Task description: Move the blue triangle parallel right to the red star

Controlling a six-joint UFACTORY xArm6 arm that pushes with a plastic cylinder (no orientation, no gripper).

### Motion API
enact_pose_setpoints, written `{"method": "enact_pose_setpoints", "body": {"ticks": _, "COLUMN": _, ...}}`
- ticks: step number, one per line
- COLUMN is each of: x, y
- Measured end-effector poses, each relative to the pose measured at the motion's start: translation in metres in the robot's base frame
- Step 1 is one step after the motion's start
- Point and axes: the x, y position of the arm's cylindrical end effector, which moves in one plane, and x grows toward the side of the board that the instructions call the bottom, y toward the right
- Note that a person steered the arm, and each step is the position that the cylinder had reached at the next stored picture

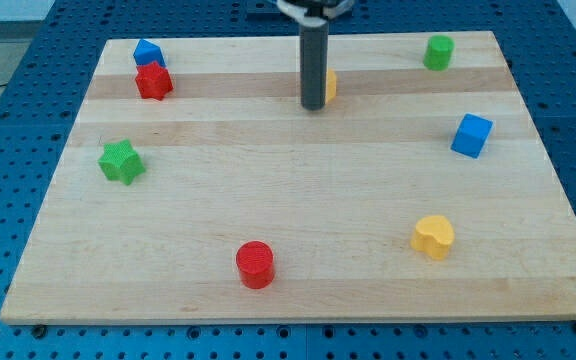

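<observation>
The blue triangle [147,52] sits at the board's top left, touching the top of the red star [153,81] just below it. My tip [313,105] stands near the top middle of the board, far to the view's right of both blocks. A yellow block [330,85] is right behind the rod, mostly hidden by it.
A green star [121,162] lies at the left. A red cylinder [255,264] is at the bottom middle. A yellow heart [433,236] is at the bottom right. A blue cube [471,135] is at the right, a green block [438,51] at the top right. The wooden board [288,200] bears them all.
</observation>
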Motion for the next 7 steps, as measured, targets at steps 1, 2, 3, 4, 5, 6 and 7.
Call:
{"method": "enact_pose_setpoints", "body": {"ticks": 1, "x": -0.042, "y": 0.007}}
{"method": "enact_pose_setpoints", "body": {"ticks": 2, "x": -0.026, "y": -0.031}}
{"method": "enact_pose_setpoints", "body": {"ticks": 3, "x": 0.028, "y": -0.113}}
{"method": "enact_pose_setpoints", "body": {"ticks": 4, "x": 0.046, "y": -0.199}}
{"method": "enact_pose_setpoints", "body": {"ticks": 5, "x": 0.010, "y": -0.295}}
{"method": "enact_pose_setpoints", "body": {"ticks": 6, "x": -0.008, "y": -0.324}}
{"method": "enact_pose_setpoints", "body": {"ticks": 7, "x": -0.009, "y": -0.326}}
